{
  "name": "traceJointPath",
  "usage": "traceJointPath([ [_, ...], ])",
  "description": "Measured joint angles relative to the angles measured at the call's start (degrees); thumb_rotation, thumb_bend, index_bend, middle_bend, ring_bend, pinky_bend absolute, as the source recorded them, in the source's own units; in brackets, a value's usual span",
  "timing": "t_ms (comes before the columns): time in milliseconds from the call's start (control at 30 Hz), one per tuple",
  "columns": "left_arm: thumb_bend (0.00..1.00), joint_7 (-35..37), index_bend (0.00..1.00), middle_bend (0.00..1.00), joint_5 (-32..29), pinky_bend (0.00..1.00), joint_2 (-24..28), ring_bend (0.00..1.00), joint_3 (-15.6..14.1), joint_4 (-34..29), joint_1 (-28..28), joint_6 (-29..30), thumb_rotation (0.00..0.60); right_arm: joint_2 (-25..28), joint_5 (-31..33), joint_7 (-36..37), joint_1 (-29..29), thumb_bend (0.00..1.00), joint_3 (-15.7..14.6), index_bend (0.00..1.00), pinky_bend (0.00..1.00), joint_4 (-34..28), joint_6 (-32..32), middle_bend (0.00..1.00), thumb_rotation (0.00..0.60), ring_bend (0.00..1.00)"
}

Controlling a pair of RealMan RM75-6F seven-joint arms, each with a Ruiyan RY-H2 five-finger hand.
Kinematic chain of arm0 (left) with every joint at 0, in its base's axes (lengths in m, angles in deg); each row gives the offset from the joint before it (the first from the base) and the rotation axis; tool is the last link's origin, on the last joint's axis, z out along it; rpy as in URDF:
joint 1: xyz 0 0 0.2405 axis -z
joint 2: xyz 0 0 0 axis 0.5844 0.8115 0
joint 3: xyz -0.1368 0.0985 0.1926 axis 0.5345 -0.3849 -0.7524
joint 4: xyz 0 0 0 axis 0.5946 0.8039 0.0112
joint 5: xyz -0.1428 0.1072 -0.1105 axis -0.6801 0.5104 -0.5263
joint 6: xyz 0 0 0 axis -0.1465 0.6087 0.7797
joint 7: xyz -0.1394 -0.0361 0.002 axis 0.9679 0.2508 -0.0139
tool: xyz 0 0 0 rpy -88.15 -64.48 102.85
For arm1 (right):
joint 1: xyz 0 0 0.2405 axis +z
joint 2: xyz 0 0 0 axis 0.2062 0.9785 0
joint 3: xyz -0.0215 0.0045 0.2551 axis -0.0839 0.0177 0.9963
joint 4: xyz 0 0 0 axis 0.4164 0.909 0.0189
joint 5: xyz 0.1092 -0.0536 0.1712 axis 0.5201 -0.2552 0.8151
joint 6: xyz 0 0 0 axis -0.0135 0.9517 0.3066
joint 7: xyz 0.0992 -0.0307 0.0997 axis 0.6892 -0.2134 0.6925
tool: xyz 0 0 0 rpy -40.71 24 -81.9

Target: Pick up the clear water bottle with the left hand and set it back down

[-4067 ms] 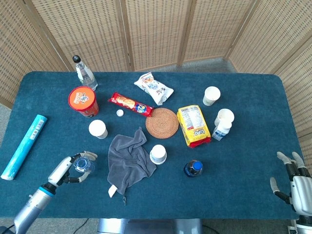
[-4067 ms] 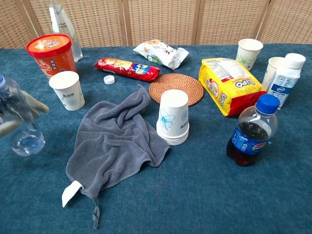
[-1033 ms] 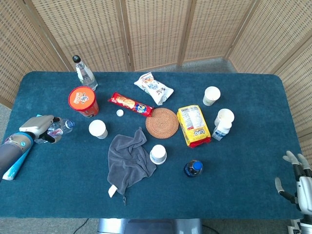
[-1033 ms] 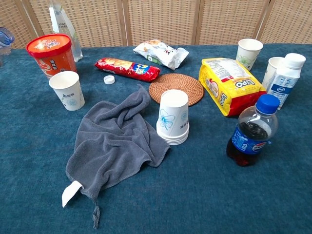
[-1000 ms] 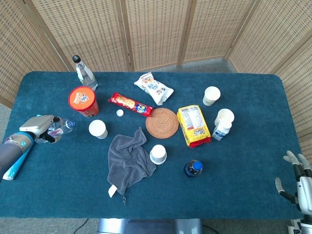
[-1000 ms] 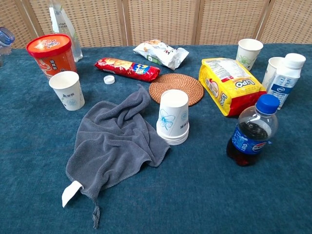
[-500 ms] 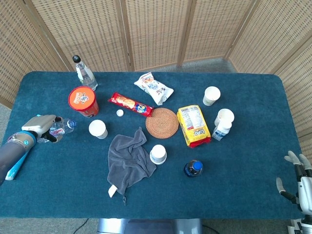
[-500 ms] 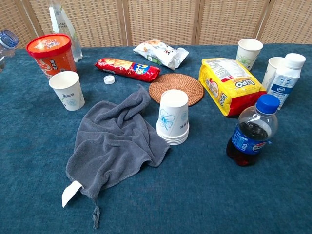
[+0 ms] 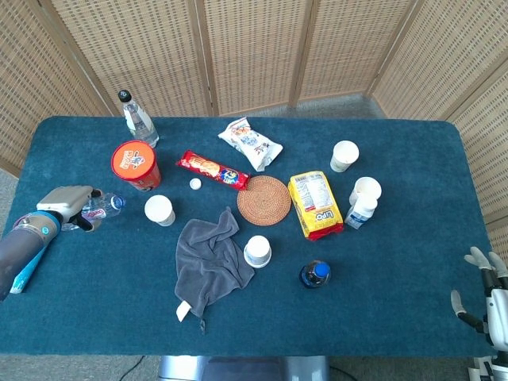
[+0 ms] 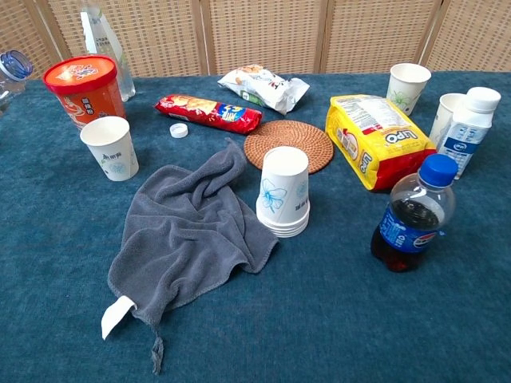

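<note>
The clear water bottle is held tilted in the air over the table's left side, its blue cap pointing right toward the orange tub. My left hand grips its body from the left. In the chest view only the bottle's capped top shows at the far left edge, beside the orange tub; the hand is out of that frame. The bottle does not touch the cloth. My right hand hangs off the table's front right corner, fingers apart and holding nothing.
A paper cup and a grey towel lie right of the held bottle. A blue tube sits under my left forearm. A second tall glass bottle stands at the back. Stacked cups and a cola bottle stand mid-table.
Since four seconds ago my left hand has carried the bottle from the front left back toward the orange tub. Over the last second it has edged slightly to the right.
</note>
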Motion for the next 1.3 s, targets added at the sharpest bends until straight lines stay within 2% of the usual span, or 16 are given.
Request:
traceJointPath([
  [633, 0.50, -5.85, 0.36, 0.33, -7.77, 0.46, -3.58, 0.36, -6.68, 1.40, 8.20, 0.57, 0.600, -0.47, -0.08, 1.38, -0.76, 0.45, 0.12, 0.00, 0.23, 1.03, 1.05, 0.24, 0.600, 0.01],
  [1300, 0.51, -8.68, 0.36, 0.33, -14.60, 0.46, -7.01, 0.36, -11.65, 3.29, 15.24, 0.75, 0.600, -0.84, 0.20, 2.45, -1.44, 0.44, 0.37, 0.00, 0.23, 1.76, 1.68, 0.24, 0.600, 0.01],
])
